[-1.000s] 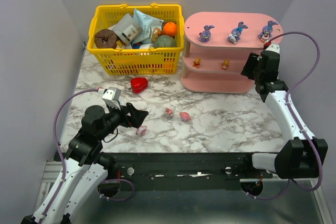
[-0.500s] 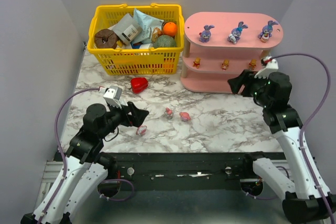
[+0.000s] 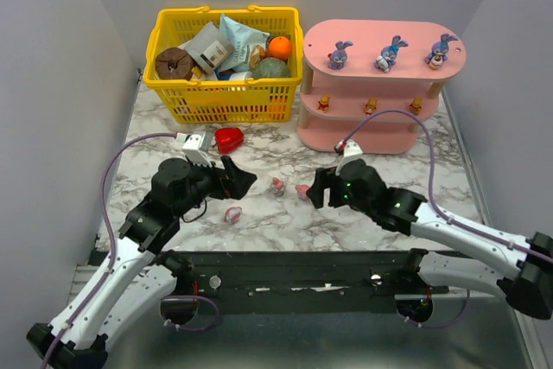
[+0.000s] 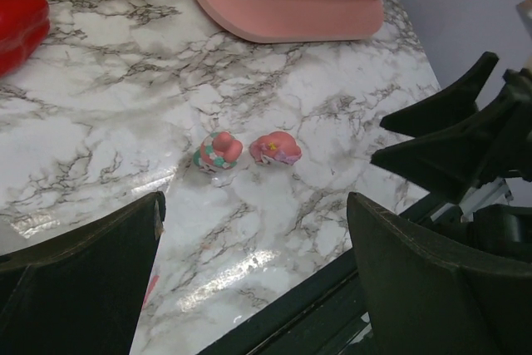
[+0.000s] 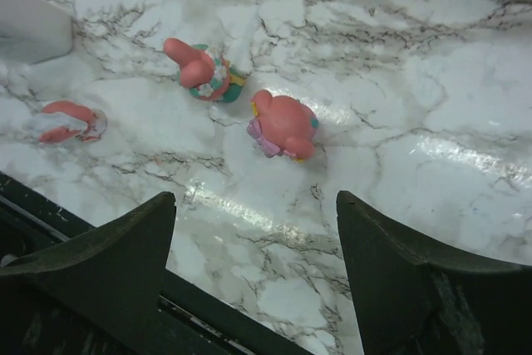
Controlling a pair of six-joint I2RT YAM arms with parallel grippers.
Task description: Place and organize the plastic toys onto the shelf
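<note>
The pink shelf (image 3: 384, 41) stands at the back right. Three purple-blue bunnies (image 3: 390, 54) stand on its top board and three orange figurines (image 3: 371, 107) on the middle board. Three pink-white toys lie on the marble: one (image 3: 277, 186), one (image 3: 303, 190) and one (image 3: 232, 213). My right gripper (image 3: 315, 189) is open and empty just right of the middle pair; its view shows them ahead, one (image 5: 284, 125) and the other (image 5: 199, 68), with the third (image 5: 66, 120) at the left. My left gripper (image 3: 242, 181) is open and empty, left of the pair (image 4: 219, 151).
A yellow basket (image 3: 226, 97) full of groceries stands at the back left. A red heart-shaped object (image 3: 228, 139) lies in front of it and shows in the left wrist view (image 4: 17, 22). The black rail (image 3: 302, 265) marks the table's near edge.
My right arm has swung from the shelf's right end down and left to the table's middle, beside the pink toys. My left gripper has edged right toward them.
</note>
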